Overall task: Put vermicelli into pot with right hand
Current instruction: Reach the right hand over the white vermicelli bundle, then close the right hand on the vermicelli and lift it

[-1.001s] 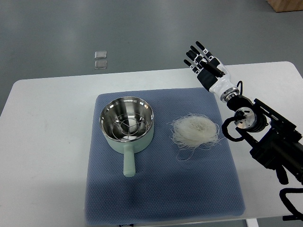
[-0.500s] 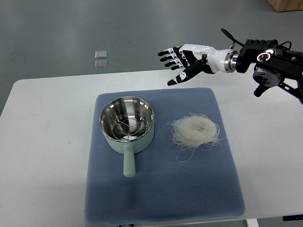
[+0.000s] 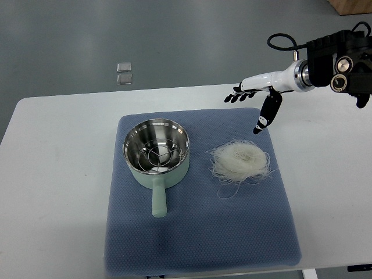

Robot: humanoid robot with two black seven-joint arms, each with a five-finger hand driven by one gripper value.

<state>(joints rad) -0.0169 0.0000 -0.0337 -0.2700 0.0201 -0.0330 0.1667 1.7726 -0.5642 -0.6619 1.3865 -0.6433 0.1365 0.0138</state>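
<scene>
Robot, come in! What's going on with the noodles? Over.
Right hand open, above the mat's far edge. Noodles on mat, untouched. Pot empty but for a wire rack. Nothing in the way.

Right hand: change of pose over the last second.
Right hand (image 3: 256, 99) has swung from fingers-up, beside the mat's right edge, to edge-on over the mat's far right corner; fingers (image 3: 236, 95) extended left, thumb pointing down twd. the vermicelli (image 3: 240, 161), not touching.
</scene>
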